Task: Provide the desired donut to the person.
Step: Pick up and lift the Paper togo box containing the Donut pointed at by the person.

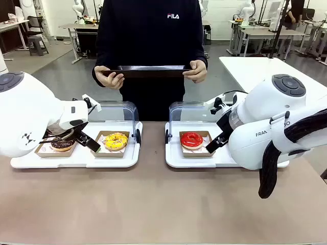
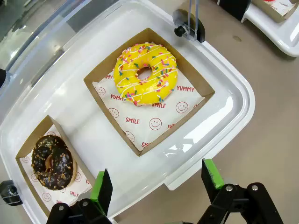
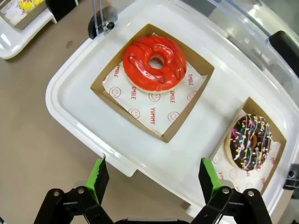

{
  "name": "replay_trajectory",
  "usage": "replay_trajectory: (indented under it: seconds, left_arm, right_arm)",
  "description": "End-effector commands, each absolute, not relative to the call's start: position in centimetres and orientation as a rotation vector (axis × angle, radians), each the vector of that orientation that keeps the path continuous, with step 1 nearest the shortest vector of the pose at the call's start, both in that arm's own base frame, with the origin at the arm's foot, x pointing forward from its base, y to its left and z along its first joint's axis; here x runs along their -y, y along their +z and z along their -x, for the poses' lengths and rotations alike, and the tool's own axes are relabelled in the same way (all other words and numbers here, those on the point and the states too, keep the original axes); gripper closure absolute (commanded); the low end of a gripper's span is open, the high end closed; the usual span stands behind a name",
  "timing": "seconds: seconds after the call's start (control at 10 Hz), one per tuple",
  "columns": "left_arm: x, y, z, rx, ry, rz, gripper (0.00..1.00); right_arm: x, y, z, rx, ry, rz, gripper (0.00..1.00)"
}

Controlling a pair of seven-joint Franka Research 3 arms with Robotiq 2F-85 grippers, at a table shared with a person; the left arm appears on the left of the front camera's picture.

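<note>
A person (image 1: 149,35) in a black FILA sweatshirt stands at the far side, both hands holding a dark tray (image 1: 149,71) level. On the left white tray (image 2: 224,79) a yellow sprinkled donut (image 2: 147,73) and a chocolate donut (image 2: 52,162) lie in cardboard boxes. My left gripper (image 2: 159,184) hovers open above that tray's near edge. The right white tray (image 3: 70,93) holds a red glazed donut (image 3: 154,62) and a chocolate sprinkled donut (image 3: 251,142), each in a box. My right gripper (image 3: 153,176) hangs open over this tray's edge, holding nothing.
Both trays have clear lids (image 1: 118,109) raised at the back, with black hinge knobs (image 2: 180,31). The brown tabletop (image 1: 153,204) spreads in front of the trays. Other tables and chairs stand far behind the person.
</note>
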State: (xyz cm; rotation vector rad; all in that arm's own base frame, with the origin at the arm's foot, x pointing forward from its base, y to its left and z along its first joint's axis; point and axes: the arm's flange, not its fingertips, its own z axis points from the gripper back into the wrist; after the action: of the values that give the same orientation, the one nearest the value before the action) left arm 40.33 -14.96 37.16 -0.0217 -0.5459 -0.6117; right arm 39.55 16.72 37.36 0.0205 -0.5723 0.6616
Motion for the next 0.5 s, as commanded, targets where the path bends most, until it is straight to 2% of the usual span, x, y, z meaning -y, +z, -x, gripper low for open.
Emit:
replay_trajectory:
  seconds: [0.0, 0.4]
  left_arm:
    - [14.96, 37.16, -40.33, 0.546, -0.612, 0.022, 0.00]
    - [14.96, 37.16, -40.33, 0.546, -0.612, 0.022, 0.00]
  right_arm:
    - [-16.72, 37.36, -39.54, 0.572, 0.662, -0.020, 0.00]
    - [-16.72, 37.36, -39.54, 0.572, 0.662, -0.020, 0.00]
